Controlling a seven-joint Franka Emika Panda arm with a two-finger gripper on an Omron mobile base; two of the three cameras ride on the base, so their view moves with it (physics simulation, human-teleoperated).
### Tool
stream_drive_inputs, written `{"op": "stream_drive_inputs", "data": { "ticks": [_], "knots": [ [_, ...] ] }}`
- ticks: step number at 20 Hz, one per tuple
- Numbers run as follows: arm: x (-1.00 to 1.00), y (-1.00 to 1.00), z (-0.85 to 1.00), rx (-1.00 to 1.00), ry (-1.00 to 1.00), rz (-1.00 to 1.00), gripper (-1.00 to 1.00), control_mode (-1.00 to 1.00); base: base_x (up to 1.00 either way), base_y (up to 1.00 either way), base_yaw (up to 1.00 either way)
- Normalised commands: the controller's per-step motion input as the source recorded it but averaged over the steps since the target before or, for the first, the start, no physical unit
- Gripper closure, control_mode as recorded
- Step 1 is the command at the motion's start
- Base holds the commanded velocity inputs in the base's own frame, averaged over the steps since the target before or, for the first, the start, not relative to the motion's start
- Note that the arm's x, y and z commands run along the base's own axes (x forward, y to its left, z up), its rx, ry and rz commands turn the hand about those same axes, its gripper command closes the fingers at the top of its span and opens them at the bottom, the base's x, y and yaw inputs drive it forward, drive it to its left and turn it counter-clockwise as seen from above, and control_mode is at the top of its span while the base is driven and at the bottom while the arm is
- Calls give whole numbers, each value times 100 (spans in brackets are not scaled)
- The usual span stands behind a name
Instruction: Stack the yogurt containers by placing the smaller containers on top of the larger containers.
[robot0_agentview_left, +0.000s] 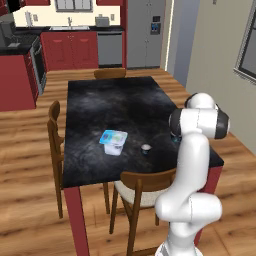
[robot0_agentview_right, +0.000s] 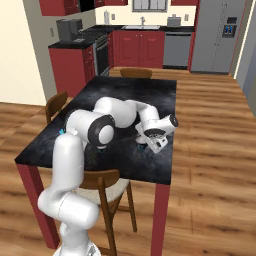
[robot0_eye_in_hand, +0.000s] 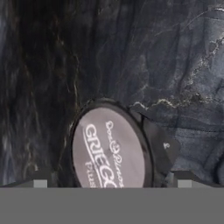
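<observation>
Claw (robot0_agentview_right: 142, 146) low over the near right part of the dark marbled bench (robot0_agentview_left: 115, 105), seen in the right base view with the arm folded down across the top. Hand view: one small cup (robot0_eye_in_hand: 109, 151) lies directly beneath, its pale round lid with printed lettering facing up, dark rim around it, sitting on the bench surface. Two finger tips (robot0_eye_in_hand: 40, 183) just show at the bottom edge, one either side of the cup, set wider than the lid. Whether they touch the cup: cannot tell. Claw reads as spread, nothing held.

Left base view: second small cup (robot0_agentview_left: 145, 148) stands upright on the bench, near the front edge, to the right of the tub and apart from it. White squarish tub (robot0_agentview_left: 114, 141) with light blue top sits just left of that cup, upright, nothing on it. Teal speck beside the arm's elbow at the right bench edge, too small to identify.

Wooden chair (robot0_agentview_left: 142, 192) tucked at the near edge; another chair (robot0_agentview_left: 55, 145) at the left side; a third (robot0_agentview_left: 110, 73) at the far end. Red cabinets (robot0_agentview_left: 70, 50) and grey fridge (robot0_agentview_left: 145, 32) along the back wall.
</observation>
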Motion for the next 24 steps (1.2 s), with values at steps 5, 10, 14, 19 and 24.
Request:
{"op": "stream_drive_inputs", "data": {
  "ticks": [5,10,14,19,24],
  "knots": [
    [13,-10,-12,1,0,0,-100,-100,0,0,0],
    [16,-1,-15,0,0,0,-100,-100,0,0,0],
    [21,0,-13,0,0,0,-100,-100,0,0,0],
    [12,0,-8,0,0,0,-100,-100,0,0,0],
    [0,13,0,0,0,-3,100,-100,0,0,0]
  ]
}}
